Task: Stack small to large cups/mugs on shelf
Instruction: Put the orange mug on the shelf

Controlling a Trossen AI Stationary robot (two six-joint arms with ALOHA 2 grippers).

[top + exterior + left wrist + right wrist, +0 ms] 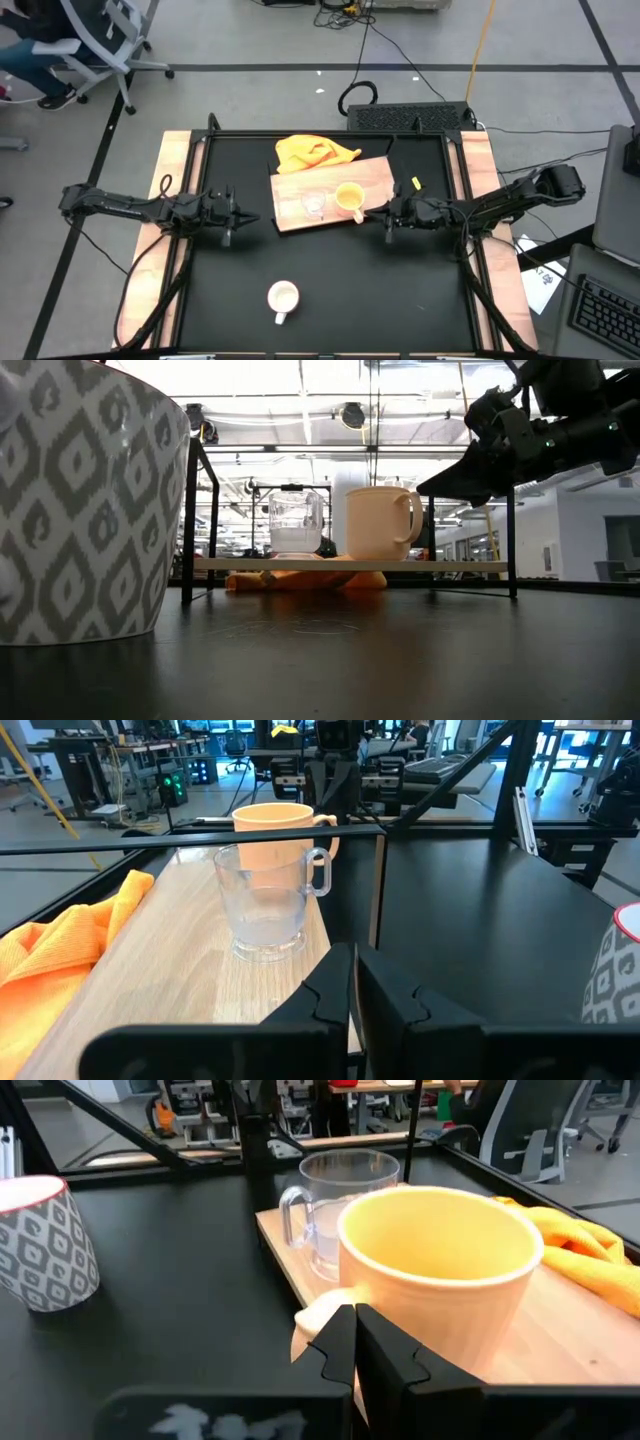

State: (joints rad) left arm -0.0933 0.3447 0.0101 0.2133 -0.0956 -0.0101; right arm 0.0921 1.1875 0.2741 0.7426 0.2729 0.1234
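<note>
The white mug (283,297) with the grey pattern stands alone on the black table near its front edge, well apart from the wooden board (375,176) that serves as the shelf toward the back edge. On that board the clear glass cup (314,203) sits near the left end and the yellow mug (349,198) just beside it, both upright; an orange cloth (312,152) lies bunched at the board's back left corner. The left gripper (240,220) hangs off the board's left edge with its fingers almost together and nothing between them. The right gripper (383,213) sits at the board's front right edge, close to the yellow mug's handle, fingers shut on nothing. By this layout the white mug is the piece left to bring over. To do that well, the left arm seems the nearer choice: open wide, come down over the rim or at the handle, lift clear of the table, and set the mug on the bare right part of the board beyond the yellow mug, once the right gripper is out of the way.
</note>
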